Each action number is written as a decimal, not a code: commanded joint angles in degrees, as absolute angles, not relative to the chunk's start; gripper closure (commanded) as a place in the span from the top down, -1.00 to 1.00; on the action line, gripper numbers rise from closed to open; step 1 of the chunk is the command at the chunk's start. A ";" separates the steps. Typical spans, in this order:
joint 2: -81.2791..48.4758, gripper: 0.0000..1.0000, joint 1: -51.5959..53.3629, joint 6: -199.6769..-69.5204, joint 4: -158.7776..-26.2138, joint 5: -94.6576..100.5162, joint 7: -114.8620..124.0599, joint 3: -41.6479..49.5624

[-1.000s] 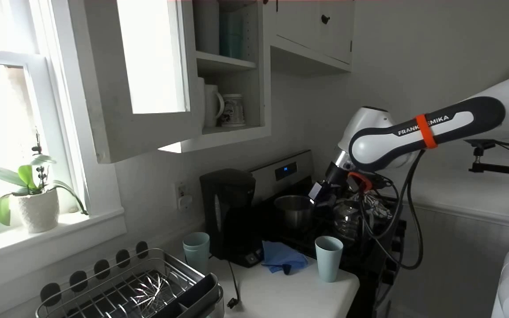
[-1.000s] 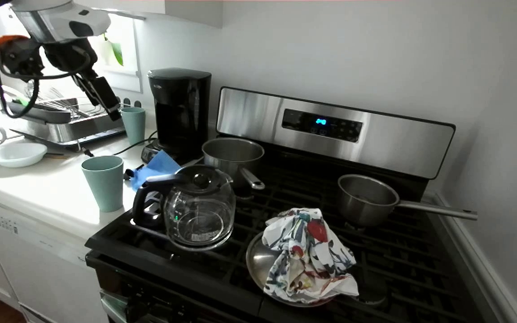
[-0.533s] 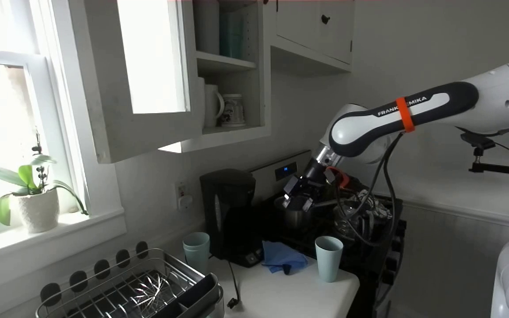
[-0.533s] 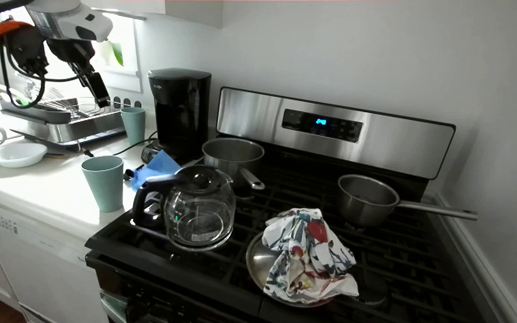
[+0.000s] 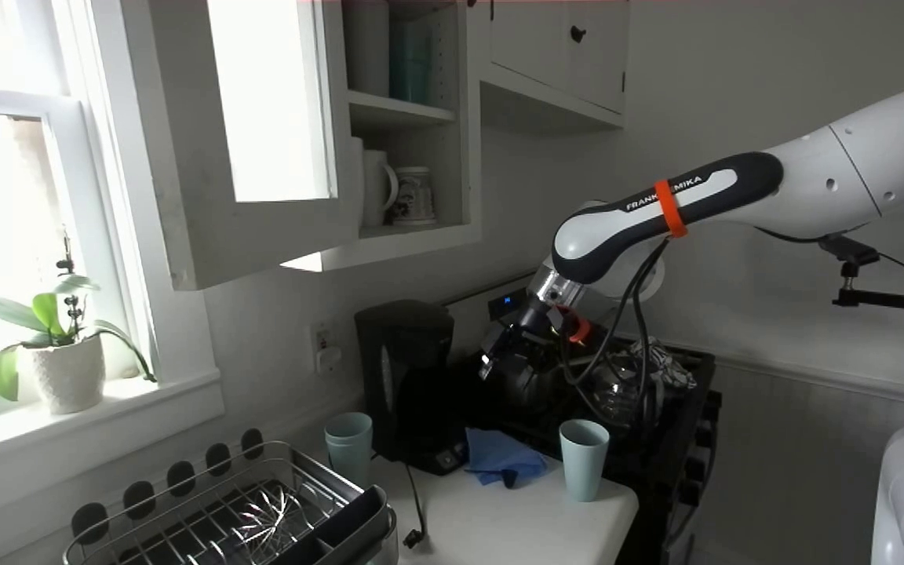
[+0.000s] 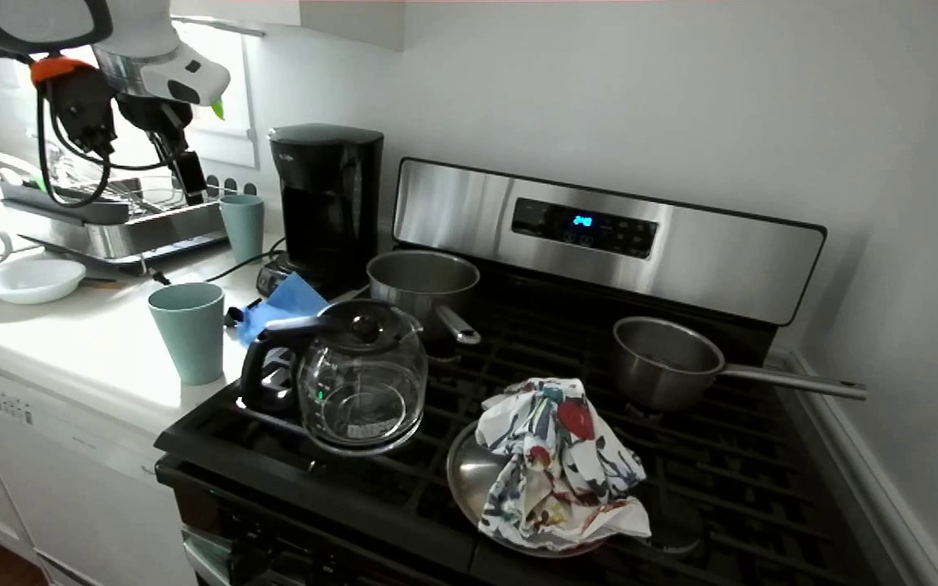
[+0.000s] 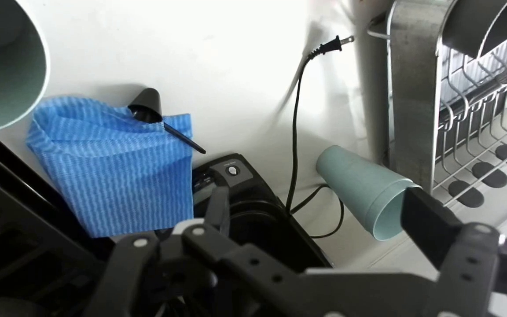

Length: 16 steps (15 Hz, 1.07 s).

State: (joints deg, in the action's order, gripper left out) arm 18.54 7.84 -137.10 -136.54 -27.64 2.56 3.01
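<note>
Stove [image 6: 453, 203] in both exterior views, wrist's downward

Blue striped cloth [image 7: 126, 189], pale green cups [image 7: 359, 185], black hand [image 7: 317, 207]

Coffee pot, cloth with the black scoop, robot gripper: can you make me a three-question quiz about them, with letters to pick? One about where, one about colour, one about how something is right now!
1. Where is the glass coffee pot?
A) on the stove
B) in the dish rack
C) on the windowsill

2. What colour is the cloth by the black scoop?
A) red
B) yellow
C) blue

3. How is the gripper?
A) shut
B) open
C) squeezing a cup

1: A, an exterior view shows it standing on the stove.
2: C, the wrist view shows its blue stripes.
3: B, the fingers stand wide apart, gripping nothing.
</note>
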 commanded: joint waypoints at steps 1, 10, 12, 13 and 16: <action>18.70 1.00 6.83 -136.83 -136.42 -27.94 2.39 2.13; 13.49 1.00 7.95 -134.07 -132.26 -32.49 1.15 3.42; 9.92 1.00 8.27 -134.23 -129.68 -35.42 0.33 3.20; 7.97 1.00 8.06 -134.14 -128.17 -36.41 0.50 2.69; 2.33 1.00 7.45 -134.20 -123.75 -38.21 2.53 0.85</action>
State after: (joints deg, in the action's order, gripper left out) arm 8.86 8.02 -135.59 -129.85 -35.07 1.72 2.44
